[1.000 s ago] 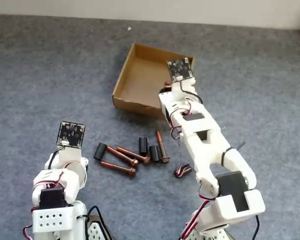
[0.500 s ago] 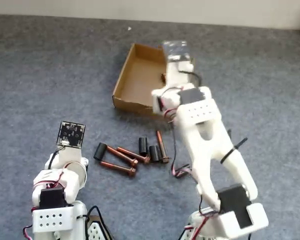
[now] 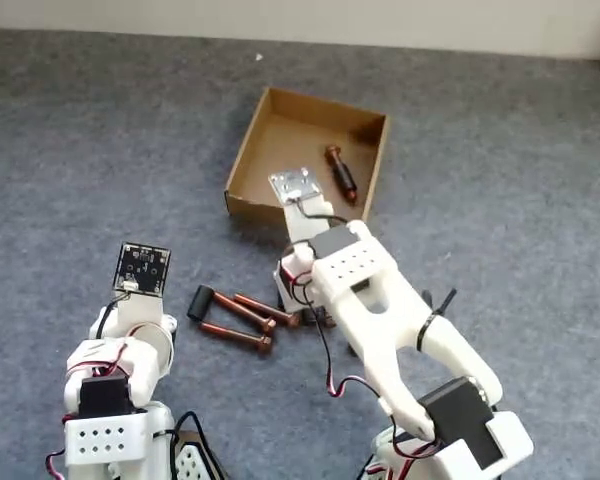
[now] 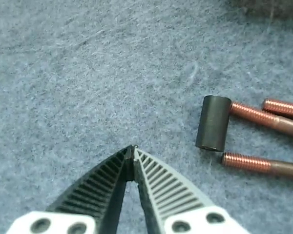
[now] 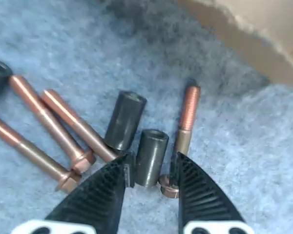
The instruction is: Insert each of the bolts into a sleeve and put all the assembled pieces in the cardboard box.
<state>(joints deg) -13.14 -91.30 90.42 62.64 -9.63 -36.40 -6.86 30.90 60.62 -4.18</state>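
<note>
Freshly back from the cardboard box [image 3: 280,150], the right arm's pincer [image 5: 151,163] now hangs over the loose parts at mid-desk. Its fingers are parted to a middling gap either side of a black sleeve [image 5: 151,153], and it carries nothing. A second ago we saw this arm stretched toward 12 o'clock with its wrist over the box. Half a second ago it was lifting away.

What it left behind is plain from above. One assembled piece [image 3: 340,172], a copper bolt in its dark sleeve, lies on the box floor near the wall at 3 o'clock.

A copper bolt [image 5: 184,129] rests just beside the straddled sleeve, and a second sleeve [image 5: 125,120] lies on its other side. Further toward 9 o'clock, more bolts [image 3: 242,310] are scattered by a third sleeve [image 3: 200,302].

The left pincer [image 4: 133,156] has not stirred at 8 o'clock. It is closed tip to tip and empty above the grey desk [image 4: 78,78], with that third sleeve a little way ahead of it.

We judge one delivery done and the next pick-up about to begin, with several bolts yet to be sleeved.
</note>
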